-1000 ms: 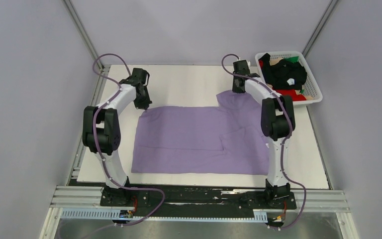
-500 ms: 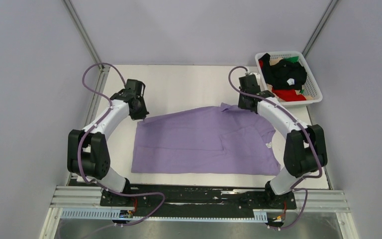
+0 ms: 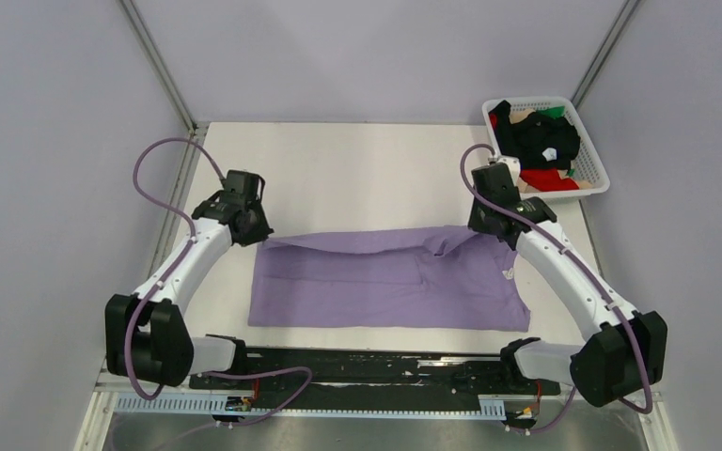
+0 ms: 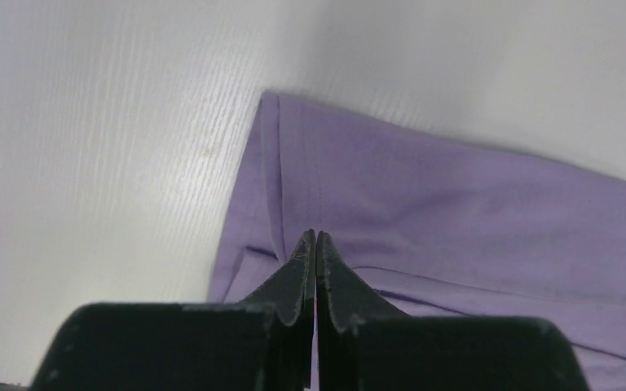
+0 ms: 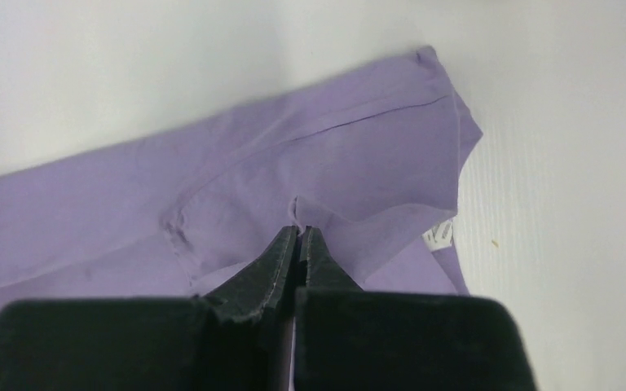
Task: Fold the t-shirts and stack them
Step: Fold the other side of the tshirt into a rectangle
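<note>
White desk (image 3: 357, 160) is carrying everything. Lavender t-shirt (image 3: 376, 287) is lying across its near half, with the near hem flat and the far edge raised and hanging between the two arms.

White lattice basket (image 3: 603, 180) is sitting at the far right corner, well apart from the work, with a black t-shirt (image 3: 545, 141) and a red t-shirt (image 3: 550, 178) heaped inside.

Left pincer (image 3: 256, 232) is clenching the cloth's far left corner. Right pincer (image 3: 485, 228) is clenching a pinch of cloth near the far right shoulder.

Judgement: a far-to-near fold is in hand. Both grips should be travelling level and at a matched pace, with the cloth taut between them, laying edge onto hem. Bunching is likeliest on the right.

White neck label (image 5: 438, 234) is showing just beside the right pincer.
</note>
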Robot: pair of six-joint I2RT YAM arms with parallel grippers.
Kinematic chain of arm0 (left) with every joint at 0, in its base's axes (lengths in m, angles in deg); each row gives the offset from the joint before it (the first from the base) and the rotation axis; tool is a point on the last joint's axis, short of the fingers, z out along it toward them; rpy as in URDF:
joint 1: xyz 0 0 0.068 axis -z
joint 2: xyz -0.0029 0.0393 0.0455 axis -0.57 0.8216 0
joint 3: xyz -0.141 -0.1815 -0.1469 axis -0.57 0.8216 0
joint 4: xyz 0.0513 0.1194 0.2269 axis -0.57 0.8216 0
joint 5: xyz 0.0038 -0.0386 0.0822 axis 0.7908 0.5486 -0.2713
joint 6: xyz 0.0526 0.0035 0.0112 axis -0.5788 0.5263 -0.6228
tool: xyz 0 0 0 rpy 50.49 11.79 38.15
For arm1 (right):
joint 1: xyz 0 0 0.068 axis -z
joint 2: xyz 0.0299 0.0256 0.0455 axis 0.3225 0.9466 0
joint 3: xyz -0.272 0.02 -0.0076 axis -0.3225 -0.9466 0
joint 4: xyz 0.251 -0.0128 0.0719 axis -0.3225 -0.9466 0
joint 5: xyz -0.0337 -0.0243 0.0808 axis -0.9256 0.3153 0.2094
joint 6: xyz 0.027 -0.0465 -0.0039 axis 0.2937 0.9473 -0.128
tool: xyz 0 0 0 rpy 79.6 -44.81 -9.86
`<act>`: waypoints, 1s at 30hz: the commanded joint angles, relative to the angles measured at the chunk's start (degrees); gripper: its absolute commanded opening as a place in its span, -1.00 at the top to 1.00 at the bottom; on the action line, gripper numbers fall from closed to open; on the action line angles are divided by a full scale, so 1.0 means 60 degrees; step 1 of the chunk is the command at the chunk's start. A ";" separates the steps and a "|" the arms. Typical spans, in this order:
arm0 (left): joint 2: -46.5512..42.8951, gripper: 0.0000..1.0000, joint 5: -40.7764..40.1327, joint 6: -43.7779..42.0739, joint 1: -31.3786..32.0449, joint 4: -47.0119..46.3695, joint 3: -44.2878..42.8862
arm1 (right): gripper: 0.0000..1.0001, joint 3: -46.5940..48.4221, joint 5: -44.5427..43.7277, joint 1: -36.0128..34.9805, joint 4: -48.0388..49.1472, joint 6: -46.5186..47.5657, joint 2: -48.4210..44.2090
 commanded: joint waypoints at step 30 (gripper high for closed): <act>-0.1105 -0.99 -0.2228 0.1373 0.0022 0.1582 0.0270 | -1.00 -0.0761 0.1417 -0.1924 -0.4956 -0.2894 -0.1012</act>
